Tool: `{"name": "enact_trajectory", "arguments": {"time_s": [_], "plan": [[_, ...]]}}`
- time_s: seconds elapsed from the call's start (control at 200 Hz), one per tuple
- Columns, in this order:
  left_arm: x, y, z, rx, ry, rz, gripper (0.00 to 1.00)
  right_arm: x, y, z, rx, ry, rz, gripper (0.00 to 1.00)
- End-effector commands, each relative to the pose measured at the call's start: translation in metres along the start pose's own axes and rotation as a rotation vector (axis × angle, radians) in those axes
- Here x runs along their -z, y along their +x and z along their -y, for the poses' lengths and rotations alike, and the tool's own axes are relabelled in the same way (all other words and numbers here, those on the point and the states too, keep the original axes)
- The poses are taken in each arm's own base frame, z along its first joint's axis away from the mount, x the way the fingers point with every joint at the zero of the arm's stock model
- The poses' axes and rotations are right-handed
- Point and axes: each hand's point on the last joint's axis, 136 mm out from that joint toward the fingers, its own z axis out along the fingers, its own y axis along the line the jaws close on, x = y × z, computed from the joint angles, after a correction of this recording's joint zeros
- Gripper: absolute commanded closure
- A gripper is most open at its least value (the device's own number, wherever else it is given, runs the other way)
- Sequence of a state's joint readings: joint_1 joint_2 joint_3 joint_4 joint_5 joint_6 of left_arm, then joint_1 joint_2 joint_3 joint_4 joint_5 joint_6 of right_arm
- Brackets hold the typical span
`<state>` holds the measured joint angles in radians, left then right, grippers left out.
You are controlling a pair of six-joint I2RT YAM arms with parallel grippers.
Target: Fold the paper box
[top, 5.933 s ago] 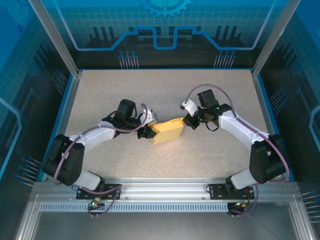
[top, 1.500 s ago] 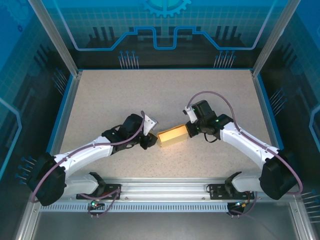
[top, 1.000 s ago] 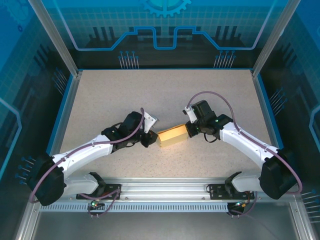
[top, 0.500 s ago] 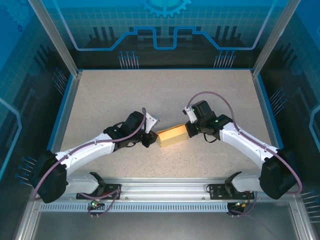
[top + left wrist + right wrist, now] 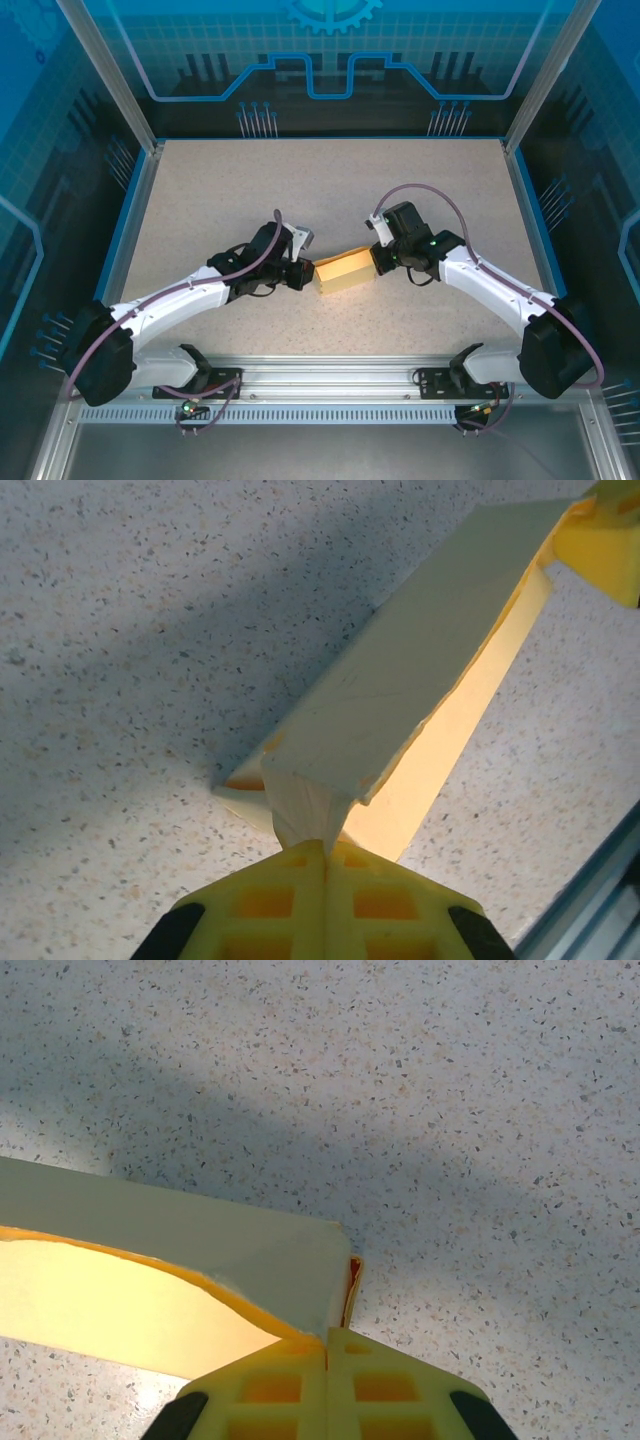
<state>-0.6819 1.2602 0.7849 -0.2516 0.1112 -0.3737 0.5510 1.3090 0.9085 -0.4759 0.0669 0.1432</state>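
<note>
The paper box (image 5: 342, 272) is a pale yellow oblong of thin card held up above the speckled table between the two arms. My left gripper (image 5: 305, 272) is at its left end, shut on a small end flap (image 5: 305, 815) of the paper box (image 5: 400, 695). My right gripper (image 5: 375, 262) is at the right end, shut on the card's edge. In the right wrist view the paper box (image 5: 170, 1230) runs off to the left from my right gripper (image 5: 326, 1345), its long top panel gaping over a bright yellow inside.
The table (image 5: 330, 180) is bounded by blue raised edges at left (image 5: 125, 220) and right (image 5: 527, 220), with an aluminium rail (image 5: 330, 375) at the near side. The left wrist view catches that rail's corner (image 5: 600, 900) at lower right.
My left gripper has closed on the box's end flap. The right gripper and box have stayed put over the last second.
</note>
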Motion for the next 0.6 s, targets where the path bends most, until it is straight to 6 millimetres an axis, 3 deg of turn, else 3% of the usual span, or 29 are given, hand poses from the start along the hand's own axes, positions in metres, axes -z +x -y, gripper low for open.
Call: {"name": "enact_trajectory", "arguments": {"time_s": [0.0, 0.38, 0.595], "plan": [[0.006, -0.010, 0.019, 0.129, 0.077, 0.009, 1.00, -0.009, 0.030, -0.007, -0.009, -0.028, -0.088, 0.99], [0.002, -0.020, 0.028, 0.294, 0.151, 0.062, 1.00, -0.012, 0.034, -0.007, -0.008, -0.024, -0.098, 0.99], [-0.008, -0.012, 0.017, 0.305, 0.113, 0.057, 1.00, -0.012, 0.034, -0.007, -0.007, -0.023, -0.098, 0.99]]}}
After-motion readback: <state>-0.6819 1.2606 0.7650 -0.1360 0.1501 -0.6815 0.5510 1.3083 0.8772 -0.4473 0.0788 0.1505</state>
